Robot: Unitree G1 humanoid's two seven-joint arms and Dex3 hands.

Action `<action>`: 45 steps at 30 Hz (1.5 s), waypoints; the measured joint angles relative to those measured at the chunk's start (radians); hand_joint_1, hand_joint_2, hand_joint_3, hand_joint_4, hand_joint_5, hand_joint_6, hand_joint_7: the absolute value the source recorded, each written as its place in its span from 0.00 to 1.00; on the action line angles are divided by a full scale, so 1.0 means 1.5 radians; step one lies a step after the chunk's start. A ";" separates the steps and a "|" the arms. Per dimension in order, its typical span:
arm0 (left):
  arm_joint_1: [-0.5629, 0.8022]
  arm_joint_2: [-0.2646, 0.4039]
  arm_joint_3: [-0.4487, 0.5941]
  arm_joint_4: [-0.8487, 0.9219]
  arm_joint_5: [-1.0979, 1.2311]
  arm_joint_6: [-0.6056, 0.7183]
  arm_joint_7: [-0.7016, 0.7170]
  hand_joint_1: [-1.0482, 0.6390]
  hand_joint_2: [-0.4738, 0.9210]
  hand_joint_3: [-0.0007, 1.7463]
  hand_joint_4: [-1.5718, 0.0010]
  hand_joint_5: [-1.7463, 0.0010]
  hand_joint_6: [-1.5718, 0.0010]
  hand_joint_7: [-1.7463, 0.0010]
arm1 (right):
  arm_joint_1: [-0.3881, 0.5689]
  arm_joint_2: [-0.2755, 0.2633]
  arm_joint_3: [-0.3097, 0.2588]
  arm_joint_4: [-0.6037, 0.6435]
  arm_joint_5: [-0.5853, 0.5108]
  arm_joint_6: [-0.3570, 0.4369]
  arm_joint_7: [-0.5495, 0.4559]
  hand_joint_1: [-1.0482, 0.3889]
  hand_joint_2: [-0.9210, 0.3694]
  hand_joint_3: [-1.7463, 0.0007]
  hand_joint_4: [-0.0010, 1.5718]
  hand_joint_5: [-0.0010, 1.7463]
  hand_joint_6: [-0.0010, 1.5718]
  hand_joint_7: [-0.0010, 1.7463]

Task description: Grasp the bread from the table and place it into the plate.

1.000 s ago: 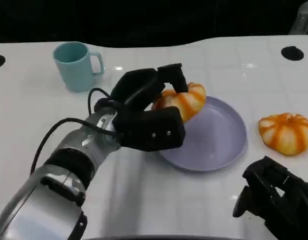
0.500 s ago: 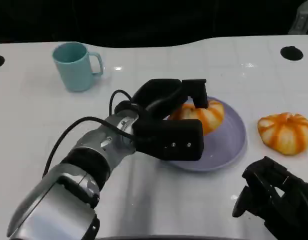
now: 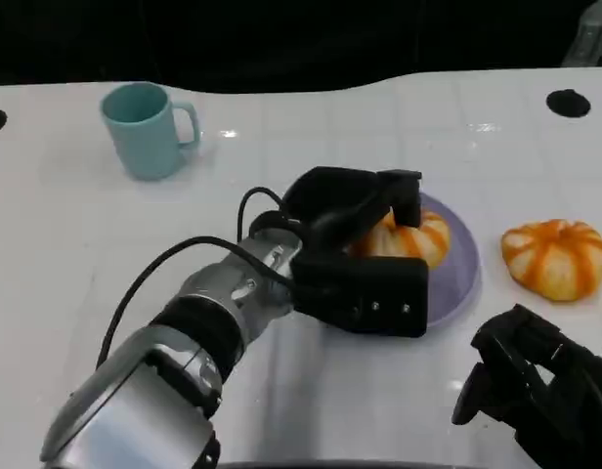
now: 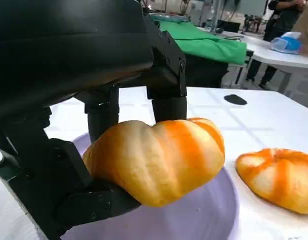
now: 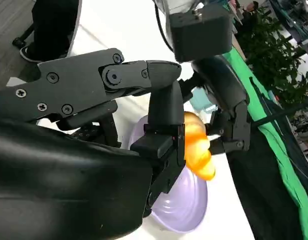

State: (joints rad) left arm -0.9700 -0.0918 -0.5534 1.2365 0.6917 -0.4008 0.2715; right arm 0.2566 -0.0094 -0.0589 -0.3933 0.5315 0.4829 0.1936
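Note:
My left hand (image 3: 355,249) holds an orange-and-cream striped bread (image 3: 410,238) over the lavender plate (image 3: 459,269). In the left wrist view the bread (image 4: 156,160) sits between the black fingers (image 4: 169,85), just above the plate's floor (image 4: 199,217). The right wrist view shows the same bread (image 5: 196,145) held over the plate (image 5: 181,207) by the left hand (image 5: 219,95). A second striped bread (image 3: 555,256) lies on the table right of the plate. My right hand (image 3: 531,391) rests at the lower right with its fingers curled and nothing in them.
A teal mug (image 3: 145,129) stands at the back left of the white table (image 3: 76,254). A dark round hole (image 3: 569,102) marks the table's far right. The second bread (image 4: 276,177) lies close beside the plate's rim.
My left hand has carried the bread rightward and nearer, from the plate's left rim to above its middle. The right hand has stayed put.

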 measured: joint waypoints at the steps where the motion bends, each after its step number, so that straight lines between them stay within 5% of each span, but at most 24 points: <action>1: 0.000 0.000 0.000 0.000 0.000 0.000 0.001 0.53 0.66 0.65 0.39 0.00 0.54 0.03 | 0.000 0.000 0.000 0.000 0.000 0.000 0.000 0.39 0.00 0.84 0.39 1.00 0.33 0.89; 37: 0.000 0.001 0.000 0.000 0.000 0.003 0.004 0.53 0.66 0.64 0.39 0.00 0.54 0.04 | 0.000 0.000 0.000 -0.001 0.000 0.000 -0.002 0.39 0.00 0.84 0.39 1.00 0.33 0.89; 38: 0.000 0.001 0.000 0.000 0.000 0.003 0.004 0.43 0.80 0.42 0.59 0.33 0.65 0.43 | 0.000 0.000 0.000 -0.001 0.000 0.000 -0.002 0.39 0.00 0.84 0.39 1.00 0.33 0.89; 39: 0.000 -0.001 0.001 0.000 -0.001 0.011 0.000 0.29 0.90 0.36 0.79 0.65 0.80 0.71 | 0.000 0.000 0.000 -0.001 0.000 0.000 -0.002 0.39 0.00 0.84 0.39 1.00 0.34 0.89; 40: -0.005 -0.005 0.000 0.005 -0.001 0.036 -0.026 0.22 0.95 0.33 0.89 0.82 0.87 0.85 | 0.001 0.000 0.000 -0.001 0.000 0.000 -0.002 0.39 0.00 0.84 0.40 1.00 0.34 0.89; 42: -0.025 -0.013 -0.013 0.021 0.003 0.099 -0.115 0.11 0.99 0.33 0.98 0.96 0.94 0.96 | 0.001 0.000 0.000 -0.002 0.000 0.000 -0.002 0.38 0.00 0.86 0.40 1.00 0.34 0.89; 45: -0.033 -0.002 -0.014 0.019 -0.001 0.116 -0.174 0.07 1.00 0.33 0.99 0.99 0.96 0.99 | 0.001 0.000 -0.003 -0.001 0.001 0.000 -0.001 0.38 0.00 0.86 0.40 1.00 0.34 0.89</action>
State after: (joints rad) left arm -1.0198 -0.0949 -0.5742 1.2644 0.6900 -0.2263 0.0103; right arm 0.2577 -0.0095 -0.0638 -0.3949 0.5324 0.4829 0.1914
